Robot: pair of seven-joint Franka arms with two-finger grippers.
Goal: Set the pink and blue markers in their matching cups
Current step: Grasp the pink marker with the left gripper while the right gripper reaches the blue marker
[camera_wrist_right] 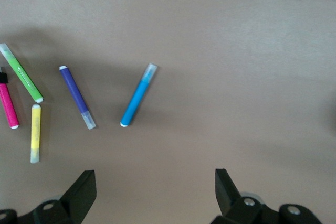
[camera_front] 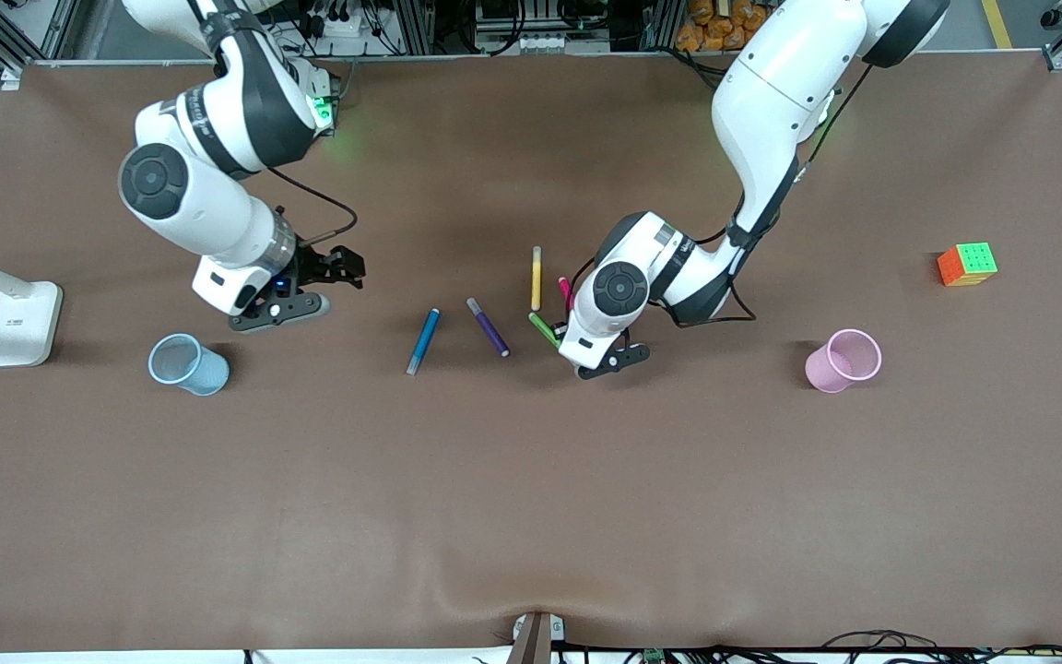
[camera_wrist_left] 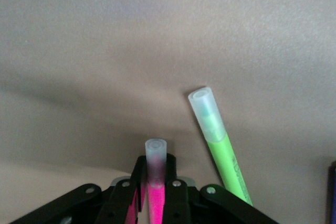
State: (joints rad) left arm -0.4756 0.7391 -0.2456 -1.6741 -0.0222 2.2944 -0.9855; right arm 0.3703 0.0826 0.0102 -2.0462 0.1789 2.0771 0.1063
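The pink marker [camera_wrist_left: 155,182] lies on the desk [camera_front: 531,507], its long axis running toward and away from the front camera, pale end [camera_wrist_left: 155,148] poking out past the fingers. The left gripper [camera_wrist_left: 155,190] is low over it, fingers closed against its barrel, the arm bent down steeply beside the green pen [camera_wrist_left: 223,148]. The blue marker [camera_front: 423,340] lies slanted on the desk beside the purple pen [camera_front: 488,326]. The right gripper [camera_wrist_right: 155,195] hangs wide open and empty, above the desk near the blue cup [camera_front: 187,364]. The pink cup [camera_front: 843,361] stands toward the left arm's end.
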